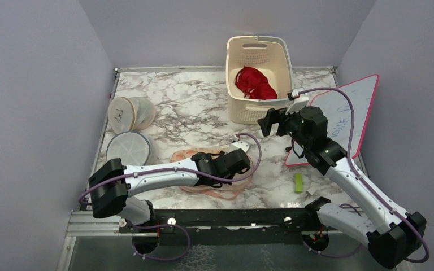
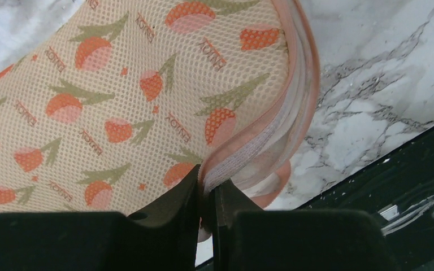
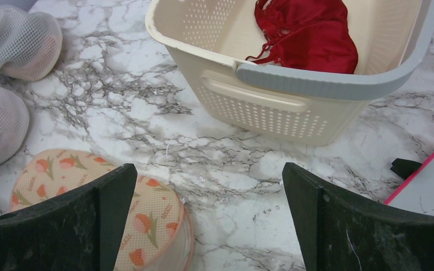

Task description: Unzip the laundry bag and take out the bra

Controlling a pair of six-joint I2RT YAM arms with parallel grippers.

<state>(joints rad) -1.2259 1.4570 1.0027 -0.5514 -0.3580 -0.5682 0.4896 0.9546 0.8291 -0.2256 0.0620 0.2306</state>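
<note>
Left gripper [image 2: 206, 192] clamped shut on zip edge of laundry bag [image 2: 118, 101] | right gripper [image 3: 209, 178] spread wide near basket [image 3: 316, 84] | bra [image 3: 311, 31] seen lying inside basket

A cream perforated basket [image 1: 250, 110] stands at the back of the marble tabletop [image 1: 186, 96]. Two round white mesh cases [image 1: 130, 113] [image 1: 129, 148] lie near the left edge, one behind the other. A pink-rimmed whiteboard [image 1: 363, 95] leans at the right, and a small green object [image 1: 298, 182] lies just in front of it.
</note>
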